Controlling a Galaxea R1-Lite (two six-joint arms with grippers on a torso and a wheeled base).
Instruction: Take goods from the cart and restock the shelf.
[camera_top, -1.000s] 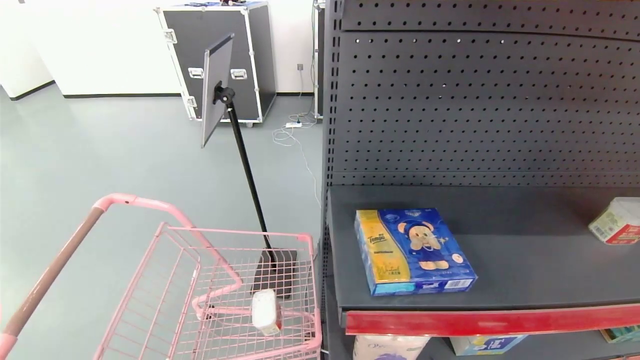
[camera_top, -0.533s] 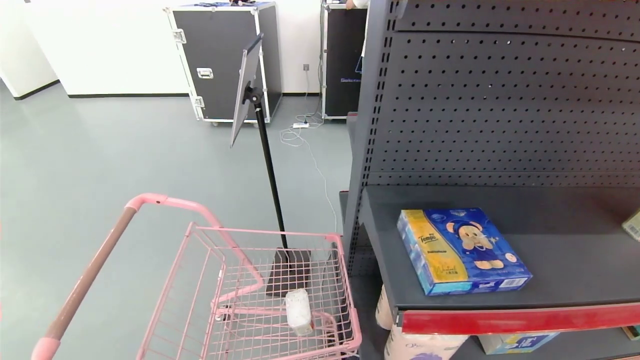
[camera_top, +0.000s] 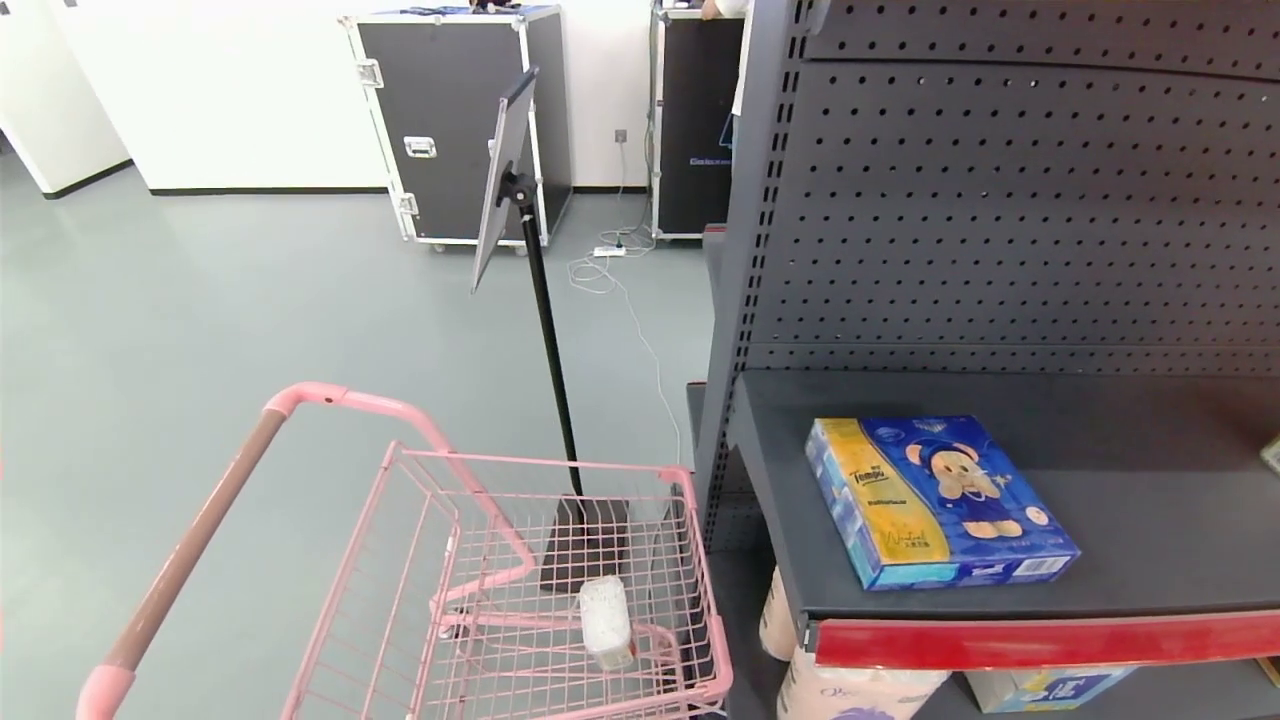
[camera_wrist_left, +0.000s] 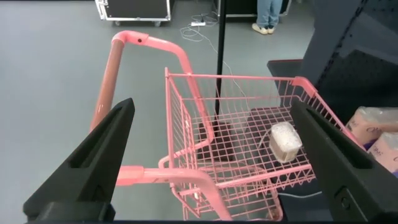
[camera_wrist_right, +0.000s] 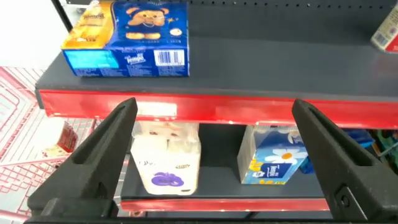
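A pink wire cart (camera_top: 540, 465) stands left of the dark shelf unit (camera_top: 1000, 250). One white packet (camera_top: 607, 620) lies in the cart's basket near its shelf-side corner. My left gripper (camera_wrist_left: 212, 104) hangs open above the cart (camera_wrist_left: 224, 78), with the packet (camera_wrist_left: 285, 140) below and ahead of one finger. A flat blue tissue box (camera_top: 940, 500) with a bear picture lies on the shelf board. My right gripper (camera_wrist_right: 214, 104) is open in front of the shelf's red edge strip (camera_wrist_right: 205, 112), just below that box (camera_wrist_right: 127, 40).
A black stand (camera_top: 545, 330) carrying a tilted panel has its base right behind the cart. Black flight cases (camera_top: 460, 120) and floor cables (camera_top: 600, 265) sit farther back. Paper rolls (camera_wrist_right: 166, 158) and a blue tissue pack (camera_wrist_right: 273, 155) fill the lower shelf. Another packet (camera_wrist_right: 387, 31) lies far along the board.
The head camera has moved left, so cart and shelf sit further right in the picture. The packet and the tissue box stay where they lay.
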